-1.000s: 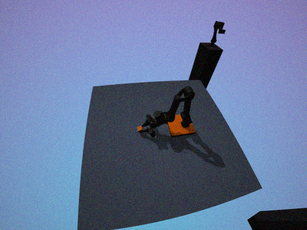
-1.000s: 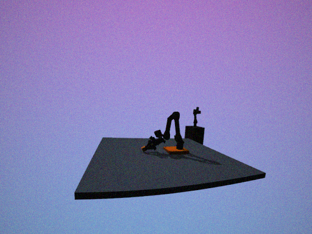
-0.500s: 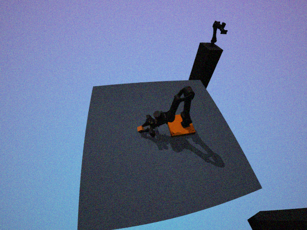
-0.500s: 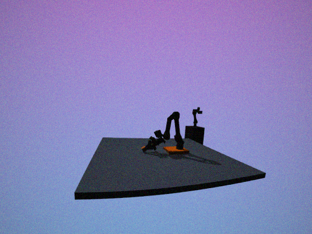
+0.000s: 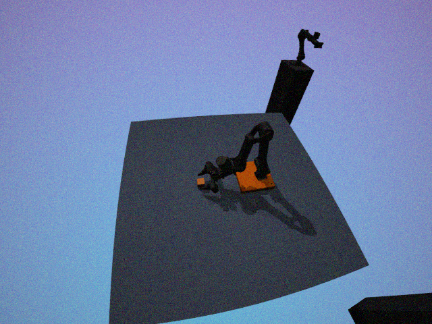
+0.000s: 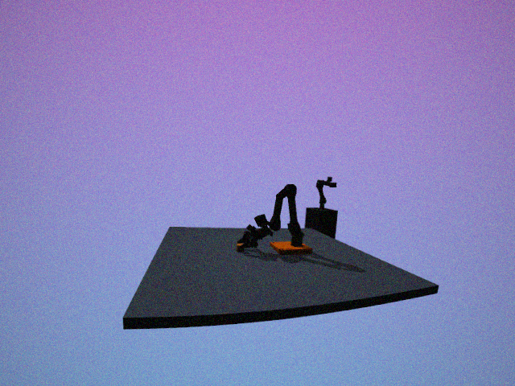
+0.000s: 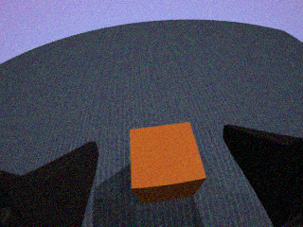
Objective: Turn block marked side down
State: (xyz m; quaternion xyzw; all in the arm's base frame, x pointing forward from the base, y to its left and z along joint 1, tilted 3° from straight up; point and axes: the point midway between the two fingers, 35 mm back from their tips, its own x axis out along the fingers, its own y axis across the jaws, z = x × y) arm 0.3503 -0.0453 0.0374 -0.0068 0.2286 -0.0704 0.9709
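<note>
The orange block [image 5: 200, 181] [image 6: 238, 248] [image 7: 167, 156] sits on the dark table [image 5: 167, 244] [image 6: 199, 286] [image 7: 156, 61]. It appears to rest flat, with a plain bright face up and a darker side face towards the wrist camera. No mark shows on the faces in view; the underside is hidden. My gripper [image 5: 202, 181] [image 7: 162, 140] is open, low over the table. Its fingers stand wide on either side of the block, with a gap on both sides in the wrist view.
My arm stands on an orange base plate [image 5: 246, 181] [image 6: 282, 249], to the right of the block in the top and exterior views. Beyond the table's far edge, a second small arm [image 5: 302, 43] [image 6: 320, 191] stands on a dark pedestal [image 5: 289, 87] [image 6: 320, 219]. A dark shape [image 5: 394, 310] lies beyond the near right corner.
</note>
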